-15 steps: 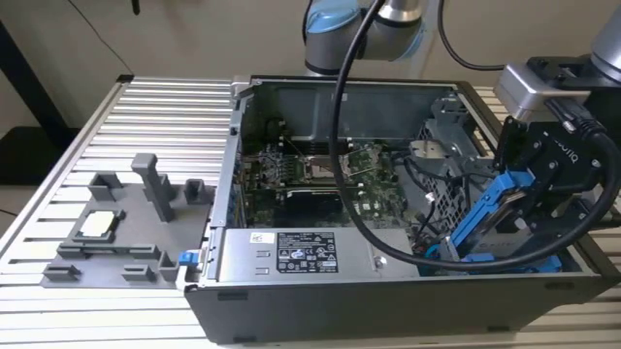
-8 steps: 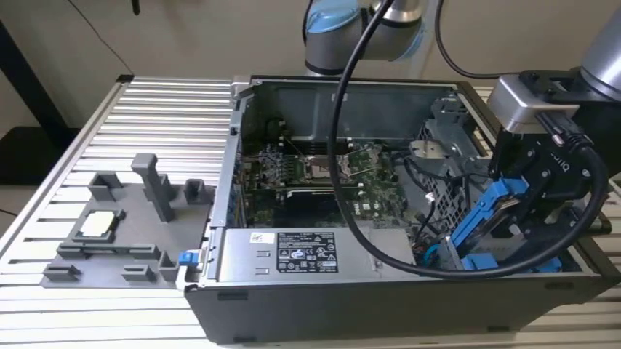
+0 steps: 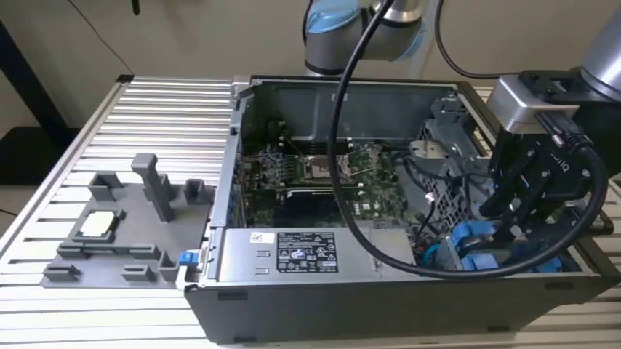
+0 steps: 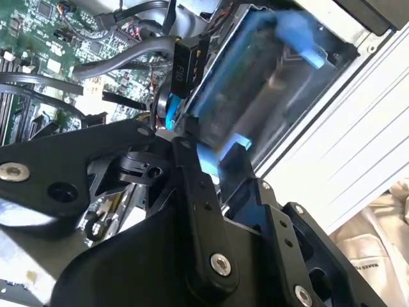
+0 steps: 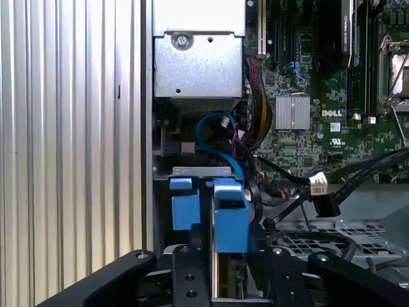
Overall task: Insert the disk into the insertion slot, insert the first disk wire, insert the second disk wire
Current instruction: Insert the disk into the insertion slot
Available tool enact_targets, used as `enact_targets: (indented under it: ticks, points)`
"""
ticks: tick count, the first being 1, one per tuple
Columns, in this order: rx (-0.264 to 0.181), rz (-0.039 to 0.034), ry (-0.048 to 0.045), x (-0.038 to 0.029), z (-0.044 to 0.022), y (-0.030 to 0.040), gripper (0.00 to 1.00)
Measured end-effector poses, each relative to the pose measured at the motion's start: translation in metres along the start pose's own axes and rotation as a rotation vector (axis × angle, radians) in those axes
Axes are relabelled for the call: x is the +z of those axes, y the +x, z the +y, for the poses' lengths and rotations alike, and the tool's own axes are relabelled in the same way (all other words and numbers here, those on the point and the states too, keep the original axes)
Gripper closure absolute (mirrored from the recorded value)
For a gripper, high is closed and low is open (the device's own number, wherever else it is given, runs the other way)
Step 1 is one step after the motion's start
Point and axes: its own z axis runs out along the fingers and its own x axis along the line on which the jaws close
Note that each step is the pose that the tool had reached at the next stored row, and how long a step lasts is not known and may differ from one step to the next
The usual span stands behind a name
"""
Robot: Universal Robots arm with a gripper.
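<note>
Clamps the gripper (image 5: pixel 231 262) on the disk (image 5: pixel 230 211), one finger against each flank of its blue frame with the far end free, evidently so it can slide on edge into the insertion slot (image 5: pixel 183 206). Holds the disk in the corner of the computer case (image 3: pixel 388 309) near the power-supply box (image 5: pixel 198 64), close beside the slot's blue tab and, by the look of it, not fully seated. Has a black wire connector (image 5: pixel 327 206) lying loose over the perforated cage (image 5: pixel 332 246), seemingly unplugged.
</note>
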Motion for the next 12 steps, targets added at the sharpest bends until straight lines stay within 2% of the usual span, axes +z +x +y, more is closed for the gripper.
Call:
enact_targets:
  ticks: [1, 7, 9, 10, 12]
  points:
    - [0.0, 0.0002, 0.0001, -0.0012, 0.0, 0.0, 0.59]
    - [0.0, 0.005, 0.0002, -0.0281, 0.0012, -0.0007, 0.59]
    - [0.0, 0.0079, 0.0006, -0.0324, 0.0014, -0.0015, 0.59]
    - [0.0, 0.0075, 0.0066, -0.0323, 0.0019, -0.0017, 0.59]
    - [-0.001, -0.0032, 0.0385, -0.0324, 0.0033, -0.0016, 0.59]
